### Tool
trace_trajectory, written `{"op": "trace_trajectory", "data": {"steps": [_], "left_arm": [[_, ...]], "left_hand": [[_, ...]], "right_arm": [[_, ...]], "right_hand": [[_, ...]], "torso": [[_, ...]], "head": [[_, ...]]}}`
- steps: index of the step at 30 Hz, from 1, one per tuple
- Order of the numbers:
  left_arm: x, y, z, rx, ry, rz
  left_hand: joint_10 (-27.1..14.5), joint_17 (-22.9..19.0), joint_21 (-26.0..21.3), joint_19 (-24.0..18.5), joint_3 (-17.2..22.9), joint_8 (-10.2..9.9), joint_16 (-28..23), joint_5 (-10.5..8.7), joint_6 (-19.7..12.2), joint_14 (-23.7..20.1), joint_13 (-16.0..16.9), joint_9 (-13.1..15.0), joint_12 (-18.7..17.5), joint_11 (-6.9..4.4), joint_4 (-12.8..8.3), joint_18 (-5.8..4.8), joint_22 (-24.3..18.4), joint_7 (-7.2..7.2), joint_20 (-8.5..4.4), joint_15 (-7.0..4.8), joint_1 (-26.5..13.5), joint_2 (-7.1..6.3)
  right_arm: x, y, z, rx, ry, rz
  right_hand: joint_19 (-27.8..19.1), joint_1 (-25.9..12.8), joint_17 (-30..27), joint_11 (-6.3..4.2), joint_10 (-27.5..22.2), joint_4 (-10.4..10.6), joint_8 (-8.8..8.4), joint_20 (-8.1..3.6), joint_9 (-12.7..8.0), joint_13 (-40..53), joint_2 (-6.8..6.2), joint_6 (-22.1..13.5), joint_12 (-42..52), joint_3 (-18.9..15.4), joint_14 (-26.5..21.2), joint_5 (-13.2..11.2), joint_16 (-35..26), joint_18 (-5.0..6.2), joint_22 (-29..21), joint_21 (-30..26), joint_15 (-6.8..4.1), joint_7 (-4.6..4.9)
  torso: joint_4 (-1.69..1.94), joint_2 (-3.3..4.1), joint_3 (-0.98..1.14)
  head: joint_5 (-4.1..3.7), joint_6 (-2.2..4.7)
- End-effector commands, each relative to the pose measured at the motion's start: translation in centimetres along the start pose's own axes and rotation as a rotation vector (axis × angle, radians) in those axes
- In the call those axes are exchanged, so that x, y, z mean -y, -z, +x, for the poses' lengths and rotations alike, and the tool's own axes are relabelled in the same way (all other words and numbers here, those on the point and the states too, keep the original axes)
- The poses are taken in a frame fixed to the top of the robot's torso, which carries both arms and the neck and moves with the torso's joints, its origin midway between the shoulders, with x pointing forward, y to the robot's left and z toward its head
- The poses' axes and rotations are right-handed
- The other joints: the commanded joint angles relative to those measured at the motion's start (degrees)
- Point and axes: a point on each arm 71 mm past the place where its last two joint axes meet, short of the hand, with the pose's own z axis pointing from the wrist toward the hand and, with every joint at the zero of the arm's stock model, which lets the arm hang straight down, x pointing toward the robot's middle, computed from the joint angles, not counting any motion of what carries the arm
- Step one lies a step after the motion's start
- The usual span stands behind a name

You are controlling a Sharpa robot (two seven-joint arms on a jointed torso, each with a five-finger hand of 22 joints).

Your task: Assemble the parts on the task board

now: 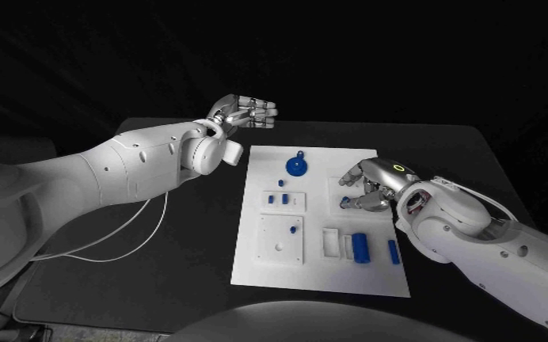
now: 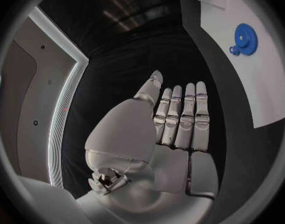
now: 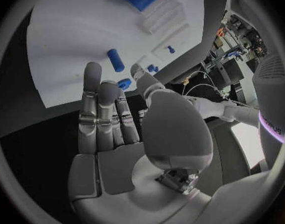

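your left hand (image 1: 245, 112) hovers off the white task board's (image 1: 274, 271) far left corner, fingers straight together, holding nothing. your right hand (image 1: 371, 186) curls over the board's right edge; whether it grips anything, you cannot tell.

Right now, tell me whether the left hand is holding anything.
Empty: the left hand shows a bare palm, fingers straight, hovering off the task board.
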Motion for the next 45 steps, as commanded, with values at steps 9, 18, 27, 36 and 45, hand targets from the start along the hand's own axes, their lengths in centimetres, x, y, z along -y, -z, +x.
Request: {"op": "trace_trajectory", "data": {"steps": [9, 18, 27, 36, 45], "left_arm": [[0.1, 0.0, 0.1, -0.01, 0.003, 0.015], [0.1, 0.0, 0.1, -0.012, 0.003, 0.013], [0.0, 0.0, 0.1, -0.017, 0.006, 0.005], [0.0, 0.0, 0.0, -0.02, 0.007, 0.0], [0.0, 0.0, 0.0, -0.02, 0.007, -0.002]], "left_hand": [[-0.39, -0.04, 0.08, 0.24, -0.22, -0.01, -0.06, -0.14, -0.44, -0.08, 0.0, -0.01, -0.05, -0.04, 0.04, 1.07, -0.07, 0.09, 0.34, -0.04, -0.04, 0.25], [-0.39, -0.04, 0.08, 0.24, -0.22, -0.01, -0.06, -0.14, -0.44, -0.08, 0.0, -0.01, -0.05, -0.04, 0.04, 1.07, -0.07, 0.09, 0.34, -0.04, -0.04, 0.25], [-0.37, -0.04, 0.13, 0.38, -0.23, -0.01, -0.06, -0.25, -0.4, -0.07, 0.0, -0.01, -0.03, -0.06, 0.2, 1.11, -0.05, 0.07, 0.32, -0.04, -0.17, 0.41], [-0.38, -0.04, 0.15, 0.46, -0.26, -0.02, -0.06, -0.34, -0.4, -0.07, 0.0, -0.01, -0.04, -0.06, 0.24, 1.14, -0.04, 0.07, 0.31, -0.04, -0.16, 0.39], [-0.38, -0.04, 0.13, 0.52, -0.3, -0.02, -0.06, -0.41, -0.42, -0.07, 0.0, -0.01, -0.04, -0.05, 0.3, 1.17, -0.04, 0.07, 0.32, -0.04, -0.07, 0.41]], "right_arm": [[0.4, -0.1, 1.4, -0.073, 0.079, 0.043], [0.0, -0.3, 1.7, -0.068, 0.078, 0.041], [-0.2, -0.3, 1.8, -0.059, 0.069, 0.036], [-0.3, -0.3, 2.1, -0.081, 0.079, 0.039], [-0.5, -0.4, 2.0, -0.064, 0.1, 0.038]], "right_hand": [[2.26, -0.76, -0.37, -1.07, 3.9, -1.44, 0.11, -0.31, -0.06, -0.01, 0.97, 0.43, -0.2, 5.73, 0.71, -0.46, 0.12, -0.36, -1.15, 1.68, -0.35, 0.79], [2.25, -2.95, -0.2, -2.01, 7.67, -1.49, 0.19, -0.85, -0.01, 0.07, 1.15, 2.05, -0.46, 13.01, 1.31, -0.57, 0.09, -0.97, -1.21, 2.77, -0.88, 0.93], [2.25, -4.07, -0.04, -2.58, 9.62, -0.57, 0.16, -1.37, -0.01, 0.11, 1.26, 3.28, -0.48, 15.84, 1.75, -0.58, -0.11, -1.53, -1.34, 3.39, -1.32, 0.85], [2.16, -3.51, 0.18, -3.19, 11.22, -0.38, 0.51, -1.74, 0.21, 0.18, 2.56, 6.38, -0.31, 15.86, 1.71, -0.57, -0.19, -1.67, -1.44, 3.65, -1.81, 0.35], [1.63, -2.9, 0.63, -4.31, 15.45, -3.64, 0.25, -2.88, 0.6, 0.41, 4.85, 10.85, -0.13, 22.0, 1.45, -0.5, -0.42, -2.15, -0.22, 4.54, -2.85, -0.4]], "torso": [[0.04, 0.06, -0.01], [0.04, 0.04, -0.01], [0.05, 0.04, -0.03], [0.03, 0.03, -0.03], [0.01, 0.04, -0.01]], "head": [[0.05, -0.35], [0.19, -0.77], [0.23, -0.95], [0.26, -1.29], [0.31, -1.58]]}}
